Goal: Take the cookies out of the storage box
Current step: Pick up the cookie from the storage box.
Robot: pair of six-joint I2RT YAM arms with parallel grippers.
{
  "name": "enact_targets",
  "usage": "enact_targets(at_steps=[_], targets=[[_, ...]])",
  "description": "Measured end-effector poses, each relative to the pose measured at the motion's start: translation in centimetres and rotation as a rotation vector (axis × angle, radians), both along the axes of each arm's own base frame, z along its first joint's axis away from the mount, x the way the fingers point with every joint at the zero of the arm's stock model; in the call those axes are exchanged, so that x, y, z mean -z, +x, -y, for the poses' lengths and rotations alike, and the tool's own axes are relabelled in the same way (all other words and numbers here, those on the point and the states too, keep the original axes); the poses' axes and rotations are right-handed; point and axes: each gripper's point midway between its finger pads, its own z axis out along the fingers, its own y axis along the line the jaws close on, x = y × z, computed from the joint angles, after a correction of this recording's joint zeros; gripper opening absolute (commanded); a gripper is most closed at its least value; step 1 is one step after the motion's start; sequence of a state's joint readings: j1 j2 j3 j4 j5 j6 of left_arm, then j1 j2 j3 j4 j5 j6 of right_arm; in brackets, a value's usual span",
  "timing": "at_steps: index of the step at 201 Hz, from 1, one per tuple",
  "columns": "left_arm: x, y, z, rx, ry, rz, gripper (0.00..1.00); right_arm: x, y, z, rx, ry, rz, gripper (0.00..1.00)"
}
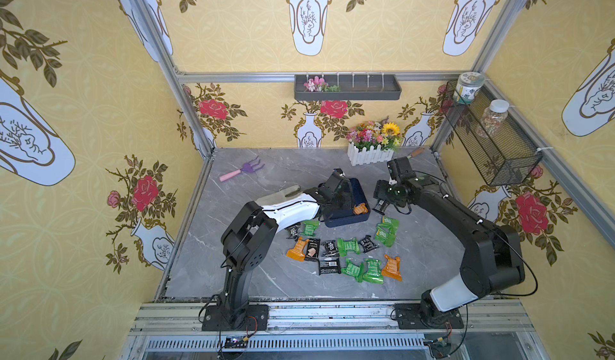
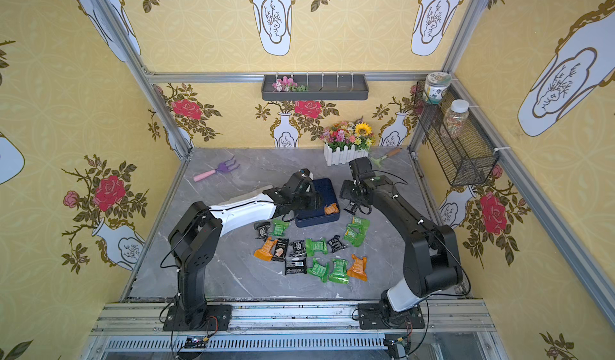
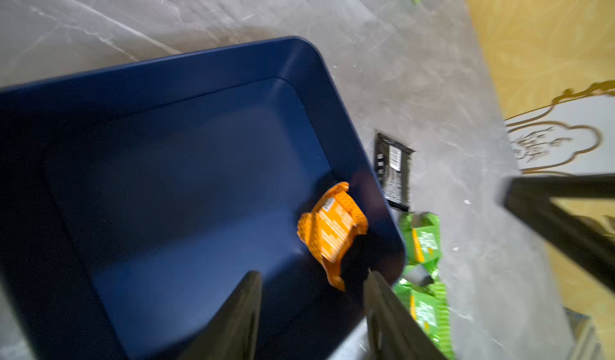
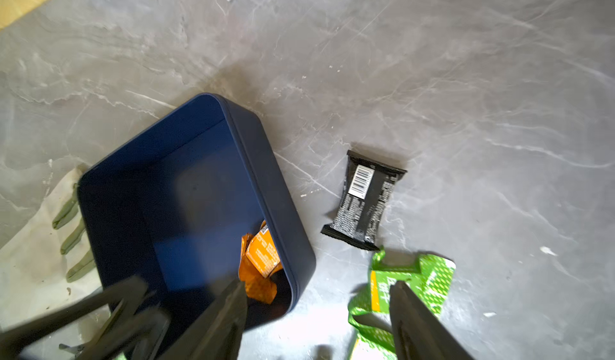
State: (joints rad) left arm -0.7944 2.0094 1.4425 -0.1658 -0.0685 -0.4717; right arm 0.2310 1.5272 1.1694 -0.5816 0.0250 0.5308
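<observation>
Cookies [image 1: 348, 247] come to fifteen packets by our count in both top views: six green, six black, three orange. Only one is in the storage box [image 1: 346, 221]. It is an orange packet [image 3: 329, 232] lying in a corner of the box floor, right at the tips of the left pincer [image 3: 312, 272]. That pincer reaches down into the box with its jaws partly apart and nothing clamped between them. The packet's tail lies just ahead of the gap, but the wrist view is blurred and we cannot tell whether a finger touches it.

The right pincer [image 4: 317, 283] hangs just outside the same corner of the box, jaws wide apart and empty. One of its fingers [image 4: 226, 315] stands over the box, the other over a green packet [image 4: 429, 275] on the table [image 4: 466, 75]. One black packet [image 4: 364, 202] lies just ahead of this pincer, barcode up, near the box wall but apart from it. A second green packet [image 1: 384, 236] overlaps the first.

The other eleven packets (four green, five black, two orange) lie scattered behind both pincers, toward the arm bases. One glove [image 4: 33, 242] shows beyond the box from the right pincer.
</observation>
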Motion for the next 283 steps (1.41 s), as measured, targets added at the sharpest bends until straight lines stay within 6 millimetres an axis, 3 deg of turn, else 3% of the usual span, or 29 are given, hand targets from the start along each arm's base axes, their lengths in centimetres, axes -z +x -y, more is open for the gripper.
enact_targets(at_steps=[52,80,138,225,283], targets=[[2.8,-0.3,3.3,0.131,-0.014,-0.089,0.52,0.3,-2.4,1.2,0.034,0.001,-0.022,0.71],[3.7,-0.1,4.0,0.142,-0.011,-0.112,0.44,0.4,-2.8,1.2,0.039,0.005,-0.029,0.71],[5.6,1.0,3.0,0.086,0.083,-0.121,0.36,0.3,-2.9,1.2,0.043,0.013,-0.024,0.72],[5.6,1.6,3.4,0.067,0.076,-0.119,0.24,-0.2,-2.9,1.2,0.043,0.013,-0.023,0.72],[6.1,1.7,3.5,0.069,0.072,-0.132,0.09,-0.8,-2.8,1.2,0.042,0.016,-0.01,0.72]])
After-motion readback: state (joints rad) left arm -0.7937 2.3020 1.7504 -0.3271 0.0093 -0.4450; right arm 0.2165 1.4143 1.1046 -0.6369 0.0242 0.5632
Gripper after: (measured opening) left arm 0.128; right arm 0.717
